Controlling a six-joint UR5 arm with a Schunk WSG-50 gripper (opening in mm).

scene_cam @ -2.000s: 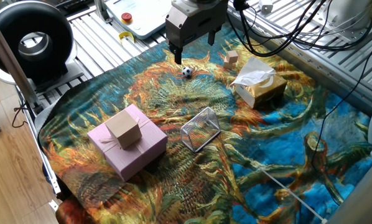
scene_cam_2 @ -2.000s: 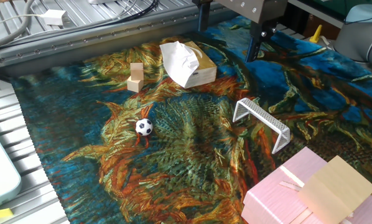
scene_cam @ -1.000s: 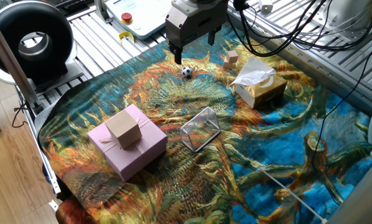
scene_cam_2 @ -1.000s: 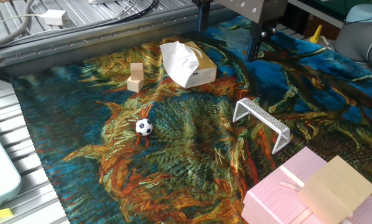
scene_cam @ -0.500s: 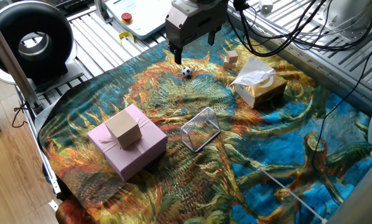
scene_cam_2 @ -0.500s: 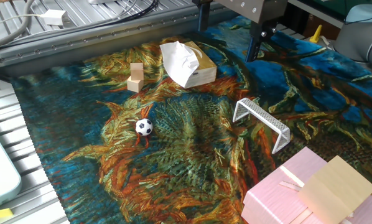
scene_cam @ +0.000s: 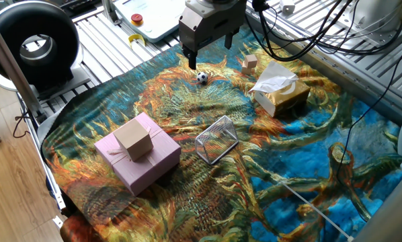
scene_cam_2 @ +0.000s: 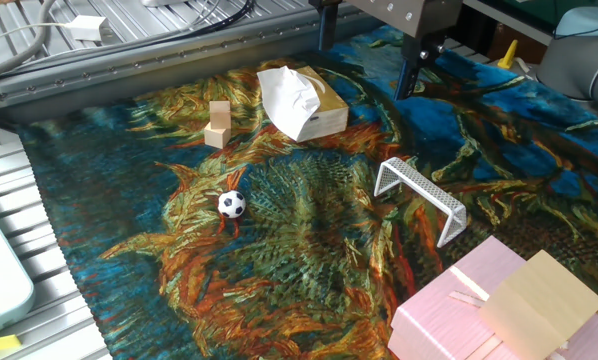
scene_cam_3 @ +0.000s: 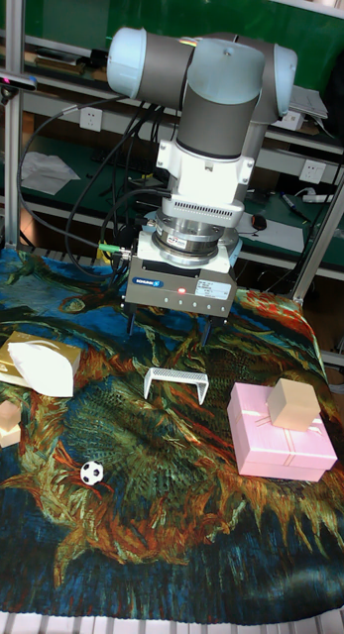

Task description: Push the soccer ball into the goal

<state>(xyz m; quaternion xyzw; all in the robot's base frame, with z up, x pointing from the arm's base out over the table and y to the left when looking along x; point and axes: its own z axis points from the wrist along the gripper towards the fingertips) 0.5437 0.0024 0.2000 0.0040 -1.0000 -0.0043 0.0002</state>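
Sunflower-patterned cloth [scene_cam: 308, 161] in blue, orange and green lies over the slatted metal surface [scene_cam: 103, 40]. Pink gift box [scene_cam: 137, 163] near one edge, with a small cardboard box [scene_cam: 134, 139] resting on its lid. Tan tissue box [scene_cam: 282, 93], white tissue sticking up, sits well apart. Tan wooden block [scene_cam: 249, 64] near it. Black ring-shaped device [scene_cam: 34, 44] off the cloth.

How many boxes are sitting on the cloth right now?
3. A pink gift box near the goal, a small cardboard box on top of it, and a tissue box beside the wooden block. None looks hidden.
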